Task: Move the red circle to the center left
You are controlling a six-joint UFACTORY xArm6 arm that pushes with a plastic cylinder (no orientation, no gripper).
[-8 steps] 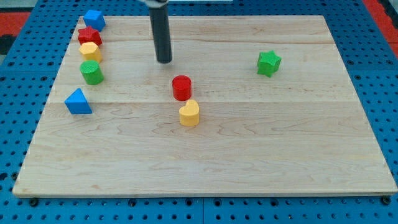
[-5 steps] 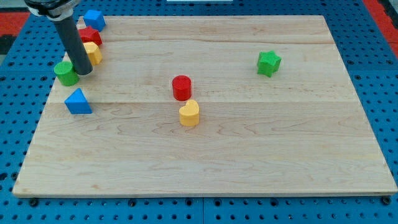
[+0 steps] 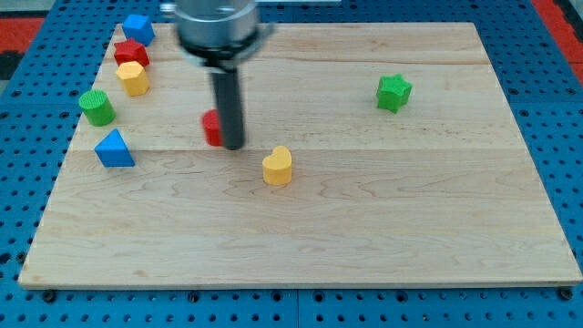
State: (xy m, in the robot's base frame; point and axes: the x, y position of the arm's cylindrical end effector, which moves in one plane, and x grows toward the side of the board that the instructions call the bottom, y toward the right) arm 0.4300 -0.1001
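The red circle (image 3: 212,128) stands left of the board's middle, partly hidden behind my rod. My tip (image 3: 233,144) rests against the red circle's right side. A yellow heart-shaped block (image 3: 277,167) lies just to the lower right of my tip, apart from it.
On the left side stand a blue triangle (image 3: 114,149), a green cylinder (image 3: 96,107), a yellow block (image 3: 133,78), a red star (image 3: 130,52) and a blue block (image 3: 138,27). A green star (image 3: 393,92) sits at the right. The wooden board (image 3: 364,228) lies on blue pegboard.
My rod swung from the far left, where it had pushed the green cylinder left, to the red circle's right side. The red circle has slid left, away from the yellow heart.
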